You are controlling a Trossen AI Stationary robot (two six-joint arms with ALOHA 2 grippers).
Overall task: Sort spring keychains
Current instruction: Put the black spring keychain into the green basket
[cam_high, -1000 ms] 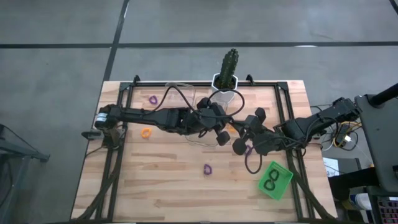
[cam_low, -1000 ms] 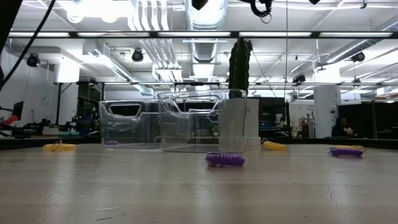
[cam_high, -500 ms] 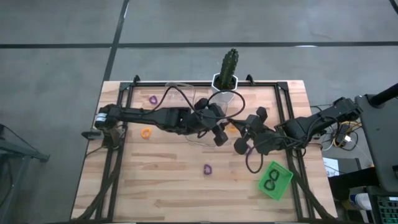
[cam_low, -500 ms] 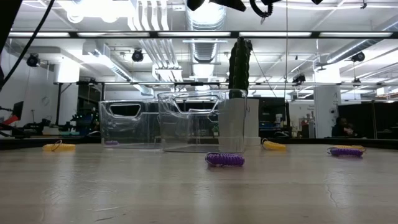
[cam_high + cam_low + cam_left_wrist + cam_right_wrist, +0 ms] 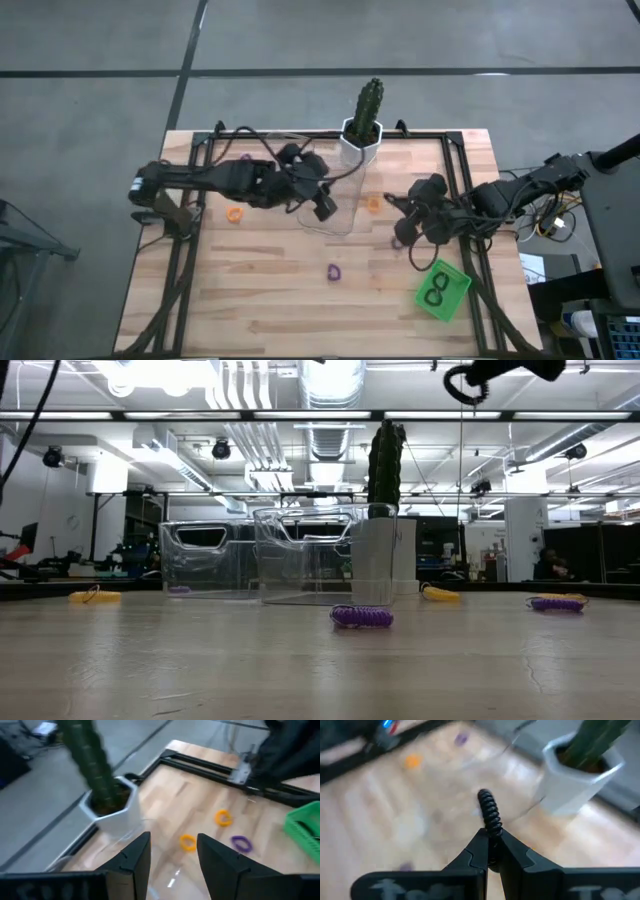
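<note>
1. Right gripper (image 5: 492,840) has drawn back toward the worktop's (image 5: 250,310) right edge, jaws pinching a black spring keychain (image 5: 490,815).
2. Left gripper (image 5: 170,852) has retreated leftward over the clear bin (image 5: 335,205), jaws spread, empty.
3. Purple keychain (image 5: 362,616) unmoved mid-worktop.

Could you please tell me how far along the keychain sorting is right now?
Done: two black coiled keychains lie in the green bin. In hand: the right gripper pinches another black coiled keychain. Left: purple and orange coils remain on the wooden table; the left gripper is open, empty.
</note>
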